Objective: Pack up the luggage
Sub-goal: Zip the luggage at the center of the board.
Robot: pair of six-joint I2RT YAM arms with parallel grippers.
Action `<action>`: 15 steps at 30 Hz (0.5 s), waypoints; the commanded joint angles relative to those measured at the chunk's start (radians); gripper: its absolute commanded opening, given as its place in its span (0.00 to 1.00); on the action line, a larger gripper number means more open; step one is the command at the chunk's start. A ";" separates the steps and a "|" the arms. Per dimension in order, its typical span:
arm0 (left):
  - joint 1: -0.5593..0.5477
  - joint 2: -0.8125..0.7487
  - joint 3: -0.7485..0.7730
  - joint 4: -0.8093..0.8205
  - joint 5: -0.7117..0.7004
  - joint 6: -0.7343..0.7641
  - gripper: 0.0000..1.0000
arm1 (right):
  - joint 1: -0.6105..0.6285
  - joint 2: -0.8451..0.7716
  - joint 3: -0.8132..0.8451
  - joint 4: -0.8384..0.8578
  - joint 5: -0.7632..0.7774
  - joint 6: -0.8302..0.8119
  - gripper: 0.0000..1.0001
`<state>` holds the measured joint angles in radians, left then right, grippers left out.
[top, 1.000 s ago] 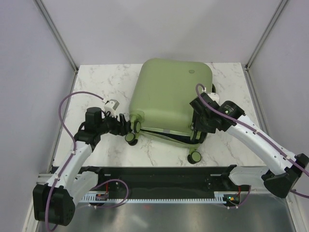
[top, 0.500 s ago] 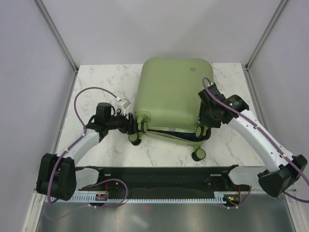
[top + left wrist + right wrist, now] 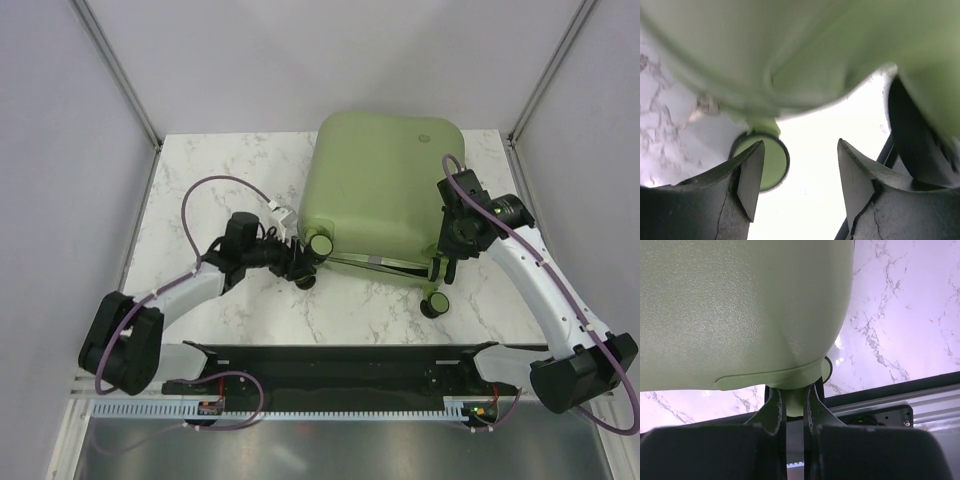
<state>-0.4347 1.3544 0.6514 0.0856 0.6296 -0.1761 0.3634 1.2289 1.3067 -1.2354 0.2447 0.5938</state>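
Right claw [image 3: 795, 396], narrowed to a slit, pinches a pale green tab under the near right corner of the luggage [image 3: 380, 185]. Left claw [image 3: 799, 170] stands wide and holds nothing, its 2 fingers spread just below the near left corner, with a green-faced wheel [image 3: 776, 160] partly behind 1 finger. The luggage lies shell up on the far right part of the white marble worktop [image 3: 210, 180], with a thin dark gap along its near edge.
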 commanded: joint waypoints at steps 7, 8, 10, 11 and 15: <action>0.083 -0.303 -0.271 0.221 -0.194 -0.108 0.79 | -0.099 0.003 0.003 0.091 -0.094 -0.003 0.00; 0.121 -0.323 -0.304 0.264 -0.185 -0.085 0.81 | -0.103 0.004 0.003 0.093 -0.113 -0.006 0.00; 0.152 -0.325 -0.323 0.337 -0.166 -0.059 0.86 | -0.109 0.012 0.003 0.088 -0.119 -0.011 0.00; 0.189 -0.314 -0.328 0.409 -0.154 -0.033 0.89 | -0.109 0.015 0.005 0.086 -0.123 -0.014 0.00; 0.335 -0.088 -0.193 0.456 0.249 -0.017 0.87 | -0.113 0.024 -0.001 0.074 -0.143 -0.020 0.00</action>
<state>-0.1692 1.1442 0.3607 0.3836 0.6178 -0.2287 0.2699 1.2339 1.3052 -1.2301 0.1131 0.5240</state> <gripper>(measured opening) 0.881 0.094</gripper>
